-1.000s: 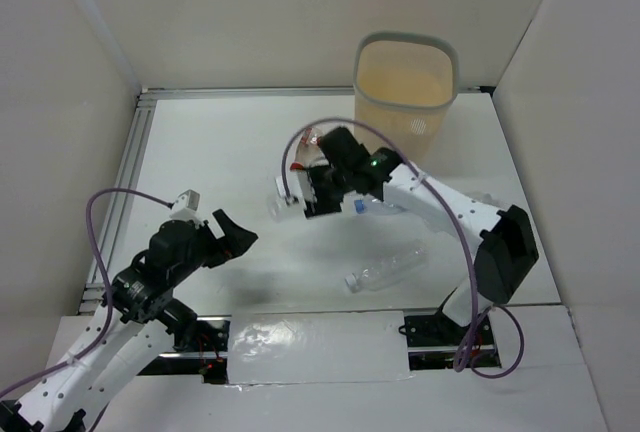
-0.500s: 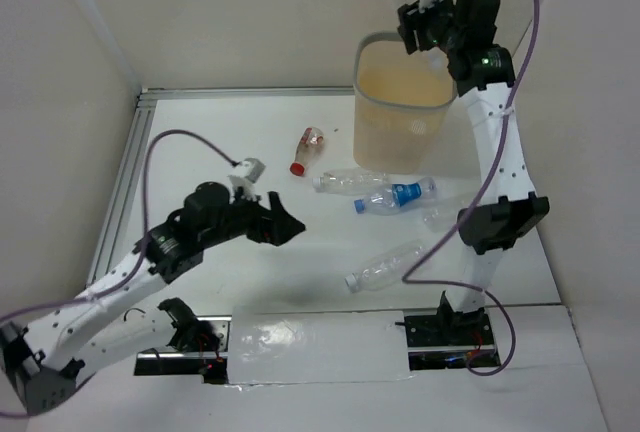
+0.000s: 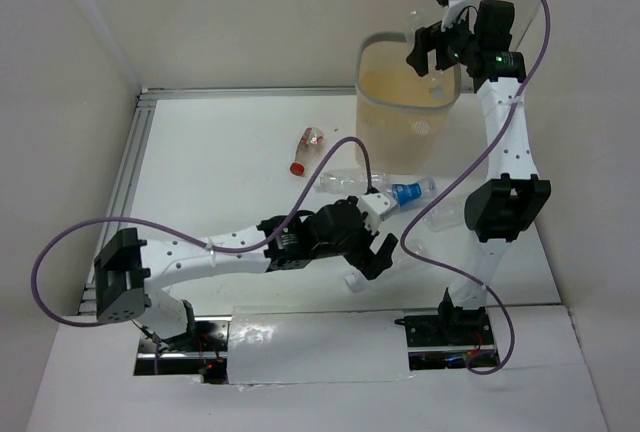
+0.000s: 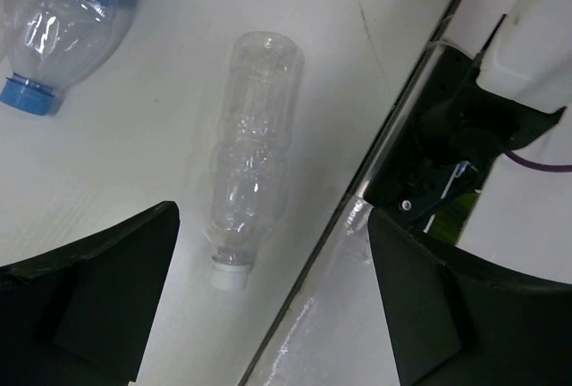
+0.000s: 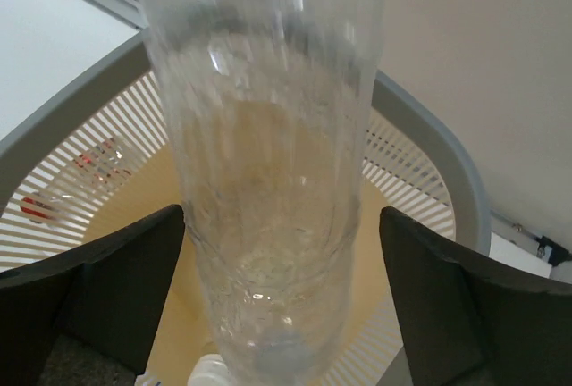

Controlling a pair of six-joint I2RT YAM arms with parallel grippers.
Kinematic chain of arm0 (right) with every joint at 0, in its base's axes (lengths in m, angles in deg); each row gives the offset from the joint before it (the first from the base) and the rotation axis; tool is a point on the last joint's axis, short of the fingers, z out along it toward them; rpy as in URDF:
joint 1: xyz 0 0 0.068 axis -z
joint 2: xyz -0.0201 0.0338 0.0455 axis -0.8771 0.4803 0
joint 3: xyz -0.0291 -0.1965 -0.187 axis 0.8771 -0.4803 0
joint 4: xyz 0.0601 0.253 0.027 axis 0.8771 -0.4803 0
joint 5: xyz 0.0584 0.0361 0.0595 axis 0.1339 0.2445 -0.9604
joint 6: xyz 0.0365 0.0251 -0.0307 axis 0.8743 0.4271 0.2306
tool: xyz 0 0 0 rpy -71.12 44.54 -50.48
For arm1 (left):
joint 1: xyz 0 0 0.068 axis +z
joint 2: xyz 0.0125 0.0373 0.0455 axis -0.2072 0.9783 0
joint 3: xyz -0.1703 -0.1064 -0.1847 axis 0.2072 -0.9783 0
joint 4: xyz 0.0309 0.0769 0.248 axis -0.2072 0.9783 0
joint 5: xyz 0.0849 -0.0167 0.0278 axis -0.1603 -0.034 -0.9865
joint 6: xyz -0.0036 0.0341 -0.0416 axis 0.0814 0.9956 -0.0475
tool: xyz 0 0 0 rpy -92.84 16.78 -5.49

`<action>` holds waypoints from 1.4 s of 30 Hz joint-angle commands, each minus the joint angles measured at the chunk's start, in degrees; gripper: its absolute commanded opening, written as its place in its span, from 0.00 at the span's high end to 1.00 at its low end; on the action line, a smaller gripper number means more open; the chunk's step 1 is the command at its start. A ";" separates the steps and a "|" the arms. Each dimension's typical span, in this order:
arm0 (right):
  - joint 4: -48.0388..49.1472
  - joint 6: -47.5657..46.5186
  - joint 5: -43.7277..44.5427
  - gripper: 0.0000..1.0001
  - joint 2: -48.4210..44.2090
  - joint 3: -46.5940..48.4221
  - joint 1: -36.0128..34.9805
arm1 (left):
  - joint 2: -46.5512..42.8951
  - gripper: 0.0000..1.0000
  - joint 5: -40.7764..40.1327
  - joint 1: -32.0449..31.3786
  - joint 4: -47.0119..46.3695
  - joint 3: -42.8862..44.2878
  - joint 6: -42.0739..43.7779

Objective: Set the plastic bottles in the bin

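The beige bin (image 3: 398, 132) stands at the back right. My right gripper (image 3: 437, 47) hovers over its rim. In the right wrist view my right gripper (image 5: 281, 225) is open, with a clear bottle (image 5: 264, 136) upright and blurred between the fingers, above the bin's grey rim (image 5: 433, 149). My left gripper (image 3: 375, 252) is open and empty, well above a clear white-capped bottle (image 4: 255, 154) lying near the front edge. In the left wrist view my left gripper (image 4: 271, 252) straddles its cap end. Its cap and part of its body show from above.
A red-capped bottle (image 3: 305, 147), a clear bottle (image 3: 345, 182), a blue-labelled bottle (image 3: 400, 194) and another clear one (image 3: 445, 214) lie mid-table. The blue-capped bottle also shows in the left wrist view (image 4: 54, 20). The table's front rail (image 4: 393, 163) and right arm base sit close by.
My left arm has swung far to the right, over the white-capped bottle. My right gripper has risen from mid-table to over the bin, its jaws now wide around the bottle.
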 commanded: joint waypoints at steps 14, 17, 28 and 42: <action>-7.00 8.61 -23.81 0.30 -5.47 0.25 22.44 | 15.33 0.02 -6.08 -2.73 -4.29 7.38 3.73; -10.53 1.14 -25.67 0.47 -10.04 -9.68 26.93 | 20.07 0.03 -9.94 -3.87 -1.58 10.54 4.35; -21.07 -20.40 -24.54 0.12 -24.37 -35.01 29.58 | 30.45 0.19 -17.60 -5.46 3.97 16.53 3.82; -37.78 -40.26 -24.27 0.00 -17.26 -35.00 35.55 | 25.02 0.73 -19.08 -5.46 7.30 12.58 0.92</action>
